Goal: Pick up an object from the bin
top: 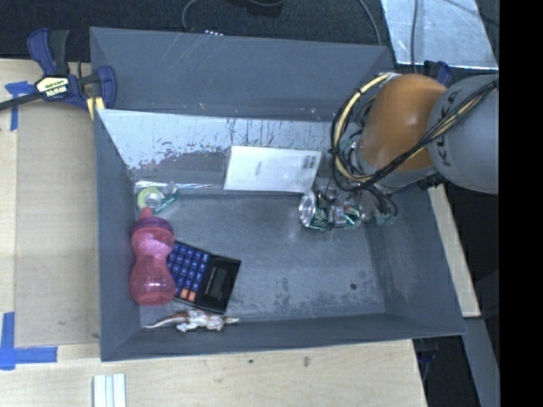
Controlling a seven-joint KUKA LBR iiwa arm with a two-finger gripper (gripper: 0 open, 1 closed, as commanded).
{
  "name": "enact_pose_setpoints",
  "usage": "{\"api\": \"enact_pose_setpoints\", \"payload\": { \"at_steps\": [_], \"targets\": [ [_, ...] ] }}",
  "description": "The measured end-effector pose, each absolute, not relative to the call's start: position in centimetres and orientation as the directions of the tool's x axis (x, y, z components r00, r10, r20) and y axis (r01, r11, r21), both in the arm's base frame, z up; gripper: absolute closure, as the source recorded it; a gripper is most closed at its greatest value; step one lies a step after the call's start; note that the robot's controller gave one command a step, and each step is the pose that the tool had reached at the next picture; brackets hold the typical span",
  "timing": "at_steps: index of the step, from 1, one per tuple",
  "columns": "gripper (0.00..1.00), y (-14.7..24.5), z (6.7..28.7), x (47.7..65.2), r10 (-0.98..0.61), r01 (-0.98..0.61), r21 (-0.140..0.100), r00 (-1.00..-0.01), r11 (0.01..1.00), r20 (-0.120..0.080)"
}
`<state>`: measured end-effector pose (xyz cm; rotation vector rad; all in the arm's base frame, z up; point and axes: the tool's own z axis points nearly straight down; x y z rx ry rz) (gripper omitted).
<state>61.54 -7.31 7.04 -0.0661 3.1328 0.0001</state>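
The gripper point(327, 212) hangs low in the bin point(399, 270), over the bare grey floor towards its far right part. It shows as a small cluster of shiny metal and green parts, and whether it is set wide or narrow cannot be told from here. Nothing can be seen held in it. Right behind it, up and to the view's right, sit the wrist's orange cover point(403, 125) and a bundle of black and yellow cables point(352, 155) looping round it.

The nearest thing to the gripper is a white flat packet point(270, 170), rectangular, with faint grey print. It lies just beside the gripper, up and to its left in the view, at the foot of the bin's far wall, its right end close to the gripper but not clearly touching it.

The rest lies well apart from the gripper, across the floor to its left. A clear plastic bag point(154, 196) with something green inside lies level with the packet, beyond its left end. Down from the bag, a pink bottle point(151, 263) lies on its side along the left wall. A dark calculator point(204, 279) with blue keys lies against the bottle on the gripper's side, tilted. Farthest, in the near left corner, lies a small pale thing point(192, 320) of a shape too small to make out.
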Motion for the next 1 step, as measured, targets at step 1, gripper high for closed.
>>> {"api": "enact_pose_setpoints", "payload": {
  "at_steps": [1],
  "targets": [
    [1.00, -5.63, 21.62, 62.08, 0.003, 0.003, 0.000, -1.000, 1.000, -0.014]
  ]
}}
